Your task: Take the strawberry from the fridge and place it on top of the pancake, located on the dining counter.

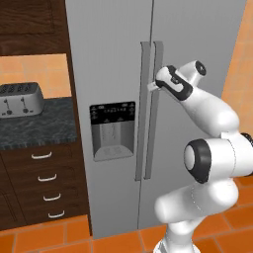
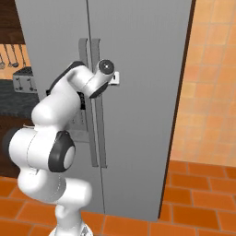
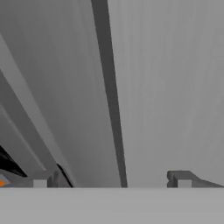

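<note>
Fridge is right in front of you, both doors shut, so the strawberry can't be seen from here. Gripper is up at the pair of long vertical handles, roughly a third of the way down them, at the seam between the doors. From the hand view the jaws stand wide: one fingertip sits low left, the other low right, and the right door's handle runs between them. You can't tell from any view whether a pad touches the handle. Black dispenser panel is on the left door, below gripper height. Far left, a toaster sits on the black-topped wall counter.
</note>
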